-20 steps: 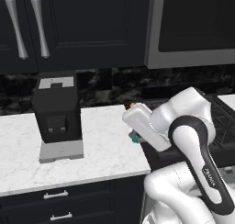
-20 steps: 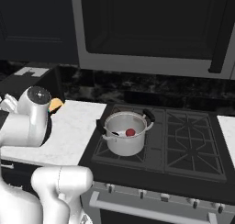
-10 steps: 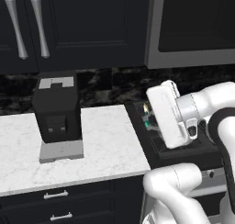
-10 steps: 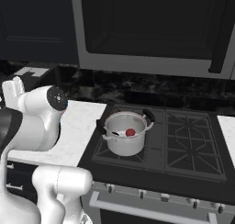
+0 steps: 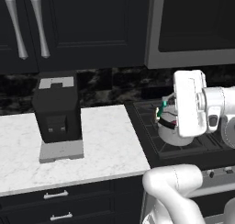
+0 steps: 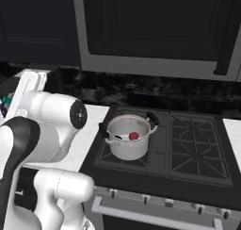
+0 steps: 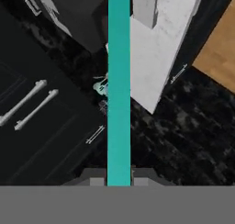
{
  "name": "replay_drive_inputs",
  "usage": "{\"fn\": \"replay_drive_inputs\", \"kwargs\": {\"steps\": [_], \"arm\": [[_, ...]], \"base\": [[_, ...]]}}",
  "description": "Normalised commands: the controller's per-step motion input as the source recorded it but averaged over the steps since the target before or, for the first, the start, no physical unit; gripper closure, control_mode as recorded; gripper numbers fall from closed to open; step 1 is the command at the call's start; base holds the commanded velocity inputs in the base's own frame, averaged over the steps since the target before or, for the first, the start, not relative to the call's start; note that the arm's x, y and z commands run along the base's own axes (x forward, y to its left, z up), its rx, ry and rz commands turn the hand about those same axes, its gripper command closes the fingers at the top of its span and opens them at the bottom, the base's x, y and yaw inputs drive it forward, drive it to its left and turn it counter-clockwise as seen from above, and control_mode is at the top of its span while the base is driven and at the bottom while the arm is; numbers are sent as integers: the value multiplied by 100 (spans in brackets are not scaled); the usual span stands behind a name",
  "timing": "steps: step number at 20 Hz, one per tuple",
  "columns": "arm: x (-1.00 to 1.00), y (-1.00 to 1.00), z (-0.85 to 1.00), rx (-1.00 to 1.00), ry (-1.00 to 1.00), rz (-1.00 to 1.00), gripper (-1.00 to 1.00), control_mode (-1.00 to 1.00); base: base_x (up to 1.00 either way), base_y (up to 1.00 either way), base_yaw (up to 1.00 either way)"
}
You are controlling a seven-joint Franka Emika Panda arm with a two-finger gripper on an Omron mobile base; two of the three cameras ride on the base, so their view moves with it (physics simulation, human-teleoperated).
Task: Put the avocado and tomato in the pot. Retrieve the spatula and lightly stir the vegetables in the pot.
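Observation:
My gripper (image 7: 119, 178) is shut on the spatula's long teal handle (image 7: 119, 81), which runs straight up from between the two finger tips. In the left base view a short piece of the spatula (image 5: 160, 110) pokes out beside my white hand, with the gripper (image 5: 166, 114) raised just in front of the pot (image 5: 170, 134). The steel pot (image 6: 128, 140) stands on the stove's front left burner. The dark red tomato (image 6: 133, 135) lies inside it. The avocado is hidden.
A black coffee machine (image 5: 57, 112) stands on the white marble counter (image 5: 105, 145) left of the stove (image 6: 188, 149). Dark cabinets with long silver handles (image 5: 40, 28) and a microwave (image 6: 155, 26) hang above. My arm's elbow (image 6: 52, 125) bulks beside the pot's left.
The arm has swung right from above the counter toward the stove, carrying the spatula. Pot, tomato and coffee machine have stayed in place.

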Motion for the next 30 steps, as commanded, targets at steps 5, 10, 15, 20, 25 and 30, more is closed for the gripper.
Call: {"fn": "replay_drive_inputs", "kwargs": {"steps": [5, 10, 15, 20, 25, 30], "arm": [[-9, -31, 36, 18, 36, -22, 100, -100], [0, -43, 30, 19, 36, -13, 100, -100], [-2, -48, 20, 23, 21, -9, 100, -100], [0, -40, 15, 21, 14, -10, 100, -100], [0, -32, 19, 11, 15, -12, 100, -100], [-1, -28, 22, 9, 19, -14, 100, -100]], "base": [[0, 0, 0], [0, 0, 0], [0, 0, 0], [0, 0, 0], [0, 0, 0], [0, 0, 0]]}}
